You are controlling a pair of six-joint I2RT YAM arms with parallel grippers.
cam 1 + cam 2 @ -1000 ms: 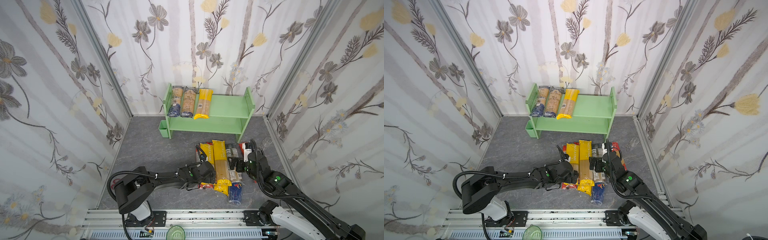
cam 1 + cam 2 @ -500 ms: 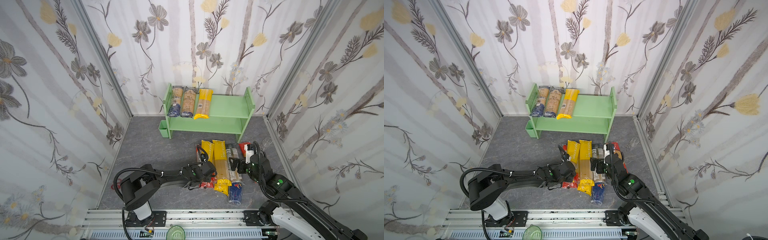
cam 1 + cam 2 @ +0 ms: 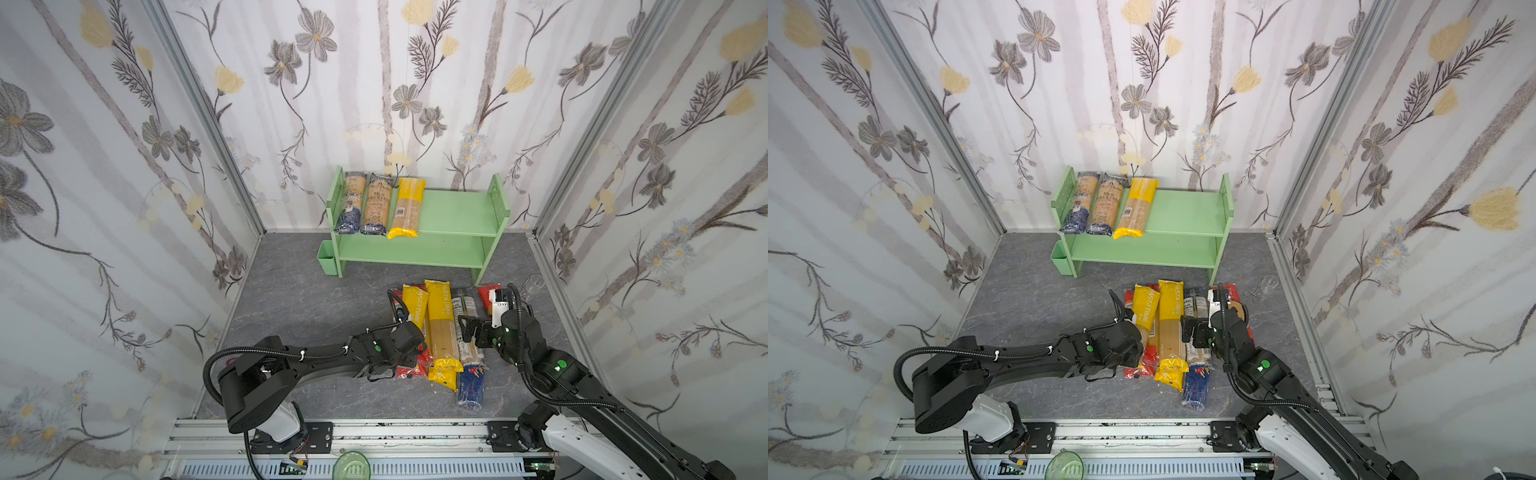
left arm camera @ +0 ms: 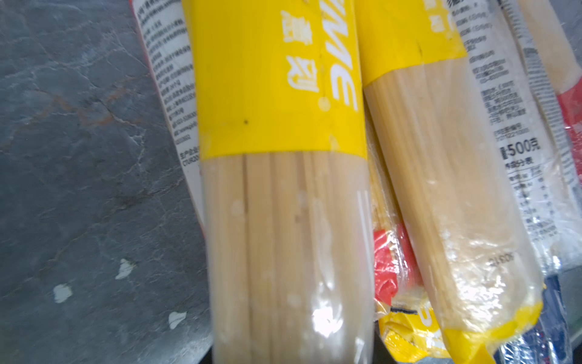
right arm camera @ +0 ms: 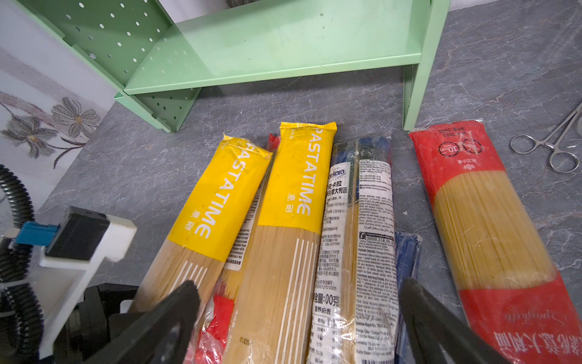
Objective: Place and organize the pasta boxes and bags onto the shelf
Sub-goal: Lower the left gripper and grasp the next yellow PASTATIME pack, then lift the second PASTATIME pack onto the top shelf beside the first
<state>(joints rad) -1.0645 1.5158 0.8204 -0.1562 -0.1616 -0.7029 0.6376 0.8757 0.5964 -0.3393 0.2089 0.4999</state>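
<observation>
The mint-green shelf (image 3: 453, 212) (image 3: 1187, 216) stands at the back wall. Three pasta bags (image 3: 376, 203) lie side by side at the left of its top board. Several more bags lie in a pile on the floor in front. My left gripper (image 3: 417, 340) (image 4: 291, 353) is shut on the leftmost yellow pasta bag (image 3: 413, 307) (image 4: 283, 220) of the pile, across its clear middle. My right gripper (image 3: 469, 332) (image 5: 299, 318) hangs open just above the second yellow bag (image 5: 296, 195) and a white-labelled bag (image 5: 359, 220). A red-ended bag (image 5: 485, 220) lies to the right.
A small green square cup (image 3: 326, 257) stands against the shelf's left leg. Metal forceps (image 5: 551, 148) and a small clear glass (image 3: 532, 284) lie by the right wall. Flowered walls close in three sides. A rail runs along the front edge (image 3: 374, 432).
My left gripper has shut on the leftmost yellow bag. My right gripper has hardly moved, staying open above the pile.
</observation>
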